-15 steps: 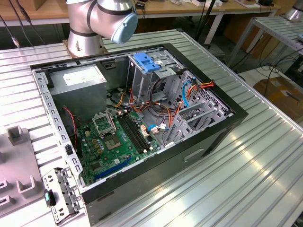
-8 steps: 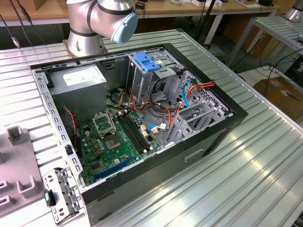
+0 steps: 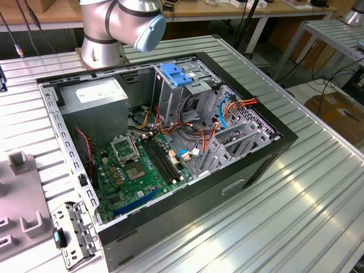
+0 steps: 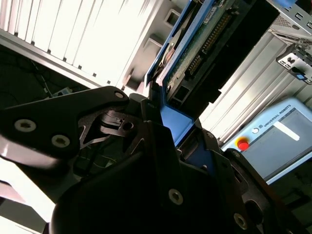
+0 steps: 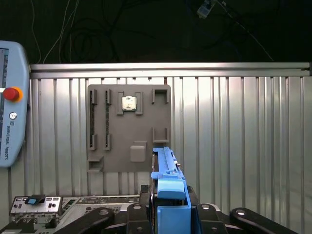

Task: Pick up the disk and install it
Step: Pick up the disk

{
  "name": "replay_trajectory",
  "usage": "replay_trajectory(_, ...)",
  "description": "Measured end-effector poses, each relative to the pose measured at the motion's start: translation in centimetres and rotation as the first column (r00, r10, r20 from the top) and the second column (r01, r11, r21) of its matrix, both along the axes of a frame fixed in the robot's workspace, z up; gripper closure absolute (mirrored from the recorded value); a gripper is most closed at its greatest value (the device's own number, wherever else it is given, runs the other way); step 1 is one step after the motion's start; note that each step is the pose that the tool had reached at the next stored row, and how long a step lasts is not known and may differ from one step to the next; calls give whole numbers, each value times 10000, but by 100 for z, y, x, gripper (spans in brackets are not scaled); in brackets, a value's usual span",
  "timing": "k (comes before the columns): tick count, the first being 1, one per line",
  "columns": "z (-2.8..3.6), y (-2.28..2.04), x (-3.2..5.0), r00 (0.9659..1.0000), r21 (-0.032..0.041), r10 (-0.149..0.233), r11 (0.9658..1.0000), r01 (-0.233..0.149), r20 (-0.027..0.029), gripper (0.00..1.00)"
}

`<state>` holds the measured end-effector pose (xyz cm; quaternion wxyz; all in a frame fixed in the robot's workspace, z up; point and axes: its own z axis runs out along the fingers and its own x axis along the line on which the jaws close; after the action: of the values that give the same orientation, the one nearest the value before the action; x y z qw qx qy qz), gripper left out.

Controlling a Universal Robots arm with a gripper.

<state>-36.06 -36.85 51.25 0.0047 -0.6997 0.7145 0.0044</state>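
Hand (image 5: 169, 209): closed on the disk, its black fingers clamped on either side of the near end.
Disk (image 5: 165, 165): held edge-on in the hand, just beside one corner of the grey fixture board (image 5: 146, 102). Whether it is clear of the board cannot be told.
Look: blue plastic rails; the second wrist view shows the disk's (image 4: 204, 44) green circuit-board face and connector row.
Step in hand: the pick, I judge. It wants a square, firm grip so the disk cannot twist or slip.
Worktop (image 5: 234, 126): ribbed metal, beneath the fixture board.
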Motion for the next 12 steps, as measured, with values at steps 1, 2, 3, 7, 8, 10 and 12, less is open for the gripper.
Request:
replay_trajectory(1,0,0,10,10000,0,0,10000,0,-1,63)
replay_trajectory(2,1,0,18,10000,-1,0,10000,0,-1,63)
replay_trajectory(3,0,0,25,10000,0,0,10000,0,0,63)
replay_trajectory(7,0,0,59,10000,0,0,10000,0,-1,63)
replay_trajectory(8,0,0,65,10000,0,0,10000,0,0,63)
replay_trajectory(10,0,0,86,10000,0,0,10000,0,-1,63)
replay_trajectory(12,0,0,100,10000,0,0,10000,0,-1,63)
